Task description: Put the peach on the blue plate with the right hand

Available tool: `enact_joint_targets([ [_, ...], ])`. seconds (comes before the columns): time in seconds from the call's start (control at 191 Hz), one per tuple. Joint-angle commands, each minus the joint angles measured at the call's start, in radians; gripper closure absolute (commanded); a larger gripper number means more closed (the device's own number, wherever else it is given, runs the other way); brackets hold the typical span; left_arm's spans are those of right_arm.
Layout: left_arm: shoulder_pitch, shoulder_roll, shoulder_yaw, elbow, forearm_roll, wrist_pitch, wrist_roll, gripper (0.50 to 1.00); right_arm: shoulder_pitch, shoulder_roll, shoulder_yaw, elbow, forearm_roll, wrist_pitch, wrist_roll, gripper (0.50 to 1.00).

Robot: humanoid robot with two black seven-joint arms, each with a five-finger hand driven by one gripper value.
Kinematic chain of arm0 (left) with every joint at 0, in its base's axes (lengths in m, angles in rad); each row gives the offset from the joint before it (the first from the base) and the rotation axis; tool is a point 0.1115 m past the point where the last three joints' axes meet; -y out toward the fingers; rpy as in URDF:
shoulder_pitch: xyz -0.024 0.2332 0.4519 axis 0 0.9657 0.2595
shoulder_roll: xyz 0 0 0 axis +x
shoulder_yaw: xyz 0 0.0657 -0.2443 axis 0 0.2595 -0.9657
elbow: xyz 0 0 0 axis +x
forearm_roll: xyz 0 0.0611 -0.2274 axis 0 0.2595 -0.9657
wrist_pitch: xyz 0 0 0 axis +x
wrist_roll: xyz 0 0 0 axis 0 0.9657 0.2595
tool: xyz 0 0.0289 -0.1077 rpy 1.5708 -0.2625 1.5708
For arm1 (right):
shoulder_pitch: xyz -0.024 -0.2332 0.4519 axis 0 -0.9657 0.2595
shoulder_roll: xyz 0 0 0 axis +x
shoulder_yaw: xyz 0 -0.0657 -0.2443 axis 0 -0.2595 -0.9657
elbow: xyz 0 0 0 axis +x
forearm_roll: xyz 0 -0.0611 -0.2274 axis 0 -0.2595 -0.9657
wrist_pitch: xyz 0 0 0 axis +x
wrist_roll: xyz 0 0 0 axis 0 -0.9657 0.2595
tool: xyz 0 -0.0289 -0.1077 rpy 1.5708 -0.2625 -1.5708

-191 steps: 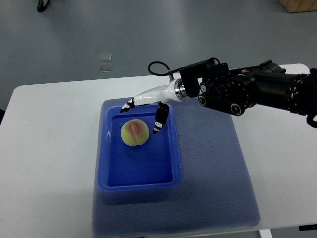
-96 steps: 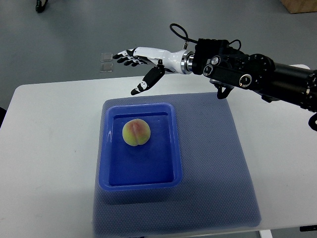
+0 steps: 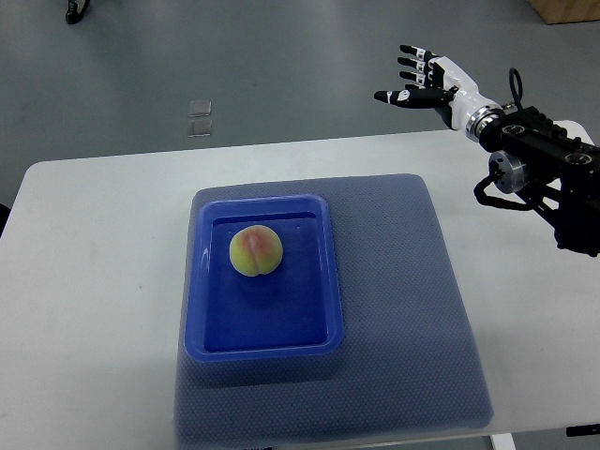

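A yellow-green peach point(image 3: 256, 252) with a pink blush, a glossy blue plate point(image 3: 262, 342), a dotted slate-blue mat point(image 3: 403, 309), a white worktop point(image 3: 94, 281), and a white right hand point(image 3: 427, 82) with black fingers point(image 3: 410, 62).

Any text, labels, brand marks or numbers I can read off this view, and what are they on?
None readable.
The peach, blue plate, mat and table carry no print.
The right hand and its arm show no legible marking.
Two small clear squares on the floor look blank.
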Motion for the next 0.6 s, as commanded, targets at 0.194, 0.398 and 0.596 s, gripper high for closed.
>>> enact_joint_targets([
  [0.194,0.000,0.000,0.000,0.000,0.000,0.000,-0.001,0.500,-0.131,0.003,0.200,0.003,0.013,-0.019,-0.034,0.572],
  [0.398,0.000,0.000,0.000,0.000,0.000,0.000,0.000,0.500,-0.144,-0.001,0.236,0.014,0.154,-0.016,-0.042,0.572],
  [0.596,0.000,0.000,0.000,0.000,0.000,0.000,-0.001,0.500,-0.149,0.000,0.240,0.013,0.208,-0.007,-0.032,0.570],
])
